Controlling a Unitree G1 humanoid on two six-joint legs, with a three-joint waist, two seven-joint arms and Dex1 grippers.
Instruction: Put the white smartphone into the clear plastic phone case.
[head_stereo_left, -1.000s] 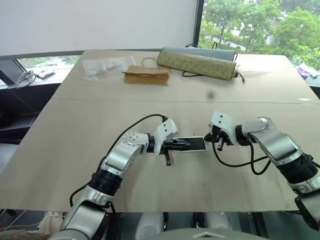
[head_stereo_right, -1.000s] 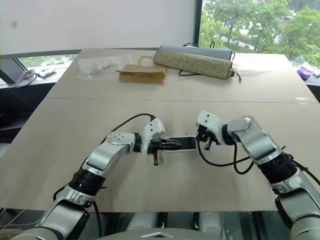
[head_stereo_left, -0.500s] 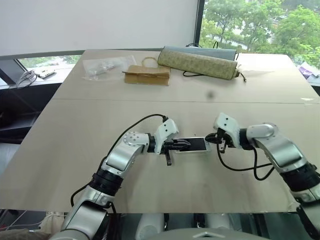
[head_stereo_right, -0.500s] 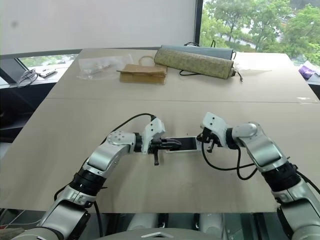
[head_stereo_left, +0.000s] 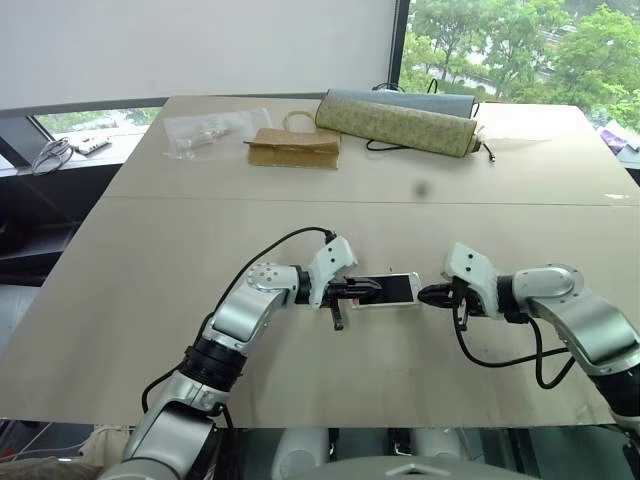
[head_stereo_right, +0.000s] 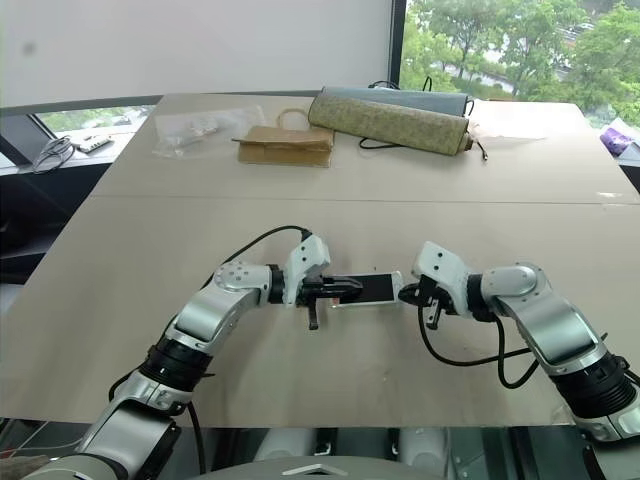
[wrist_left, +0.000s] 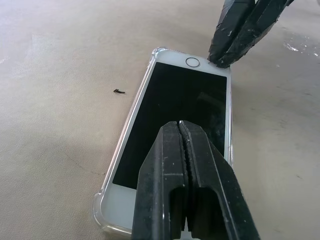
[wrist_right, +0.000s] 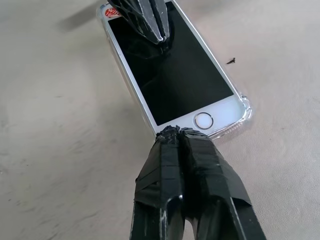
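Note:
The white smartphone (wrist_left: 175, 100) lies flat on the table, screen up, inside the clear plastic phone case (wrist_left: 98, 207), whose rim shows around its edges. My left gripper (wrist_left: 180, 125) is shut, with its tips resting on the dark screen near the end that bears a small red mark (wrist_right: 111, 13). The right gripper (wrist_right: 175, 131) is also shut, its tips at the case's edge just beside the home button (wrist_right: 203, 119). From the head camera the smartphone (head_stereo_left: 395, 290) sits between the left gripper (head_stereo_left: 372, 288) and the right gripper (head_stereo_left: 425, 296).
At the far side of the table lie a brown paper bag (head_stereo_left: 293, 148), a rolled greenish mat (head_stereo_left: 395, 125) with a black cable, and a crinkled clear plastic bag (head_stereo_left: 205, 130). A small dark speck (wrist_left: 118, 91) lies beside the phone.
My right arm has shifted a little to the right, and its shut gripper still slants down by the phone's end. The left gripper and the phone have kept still.

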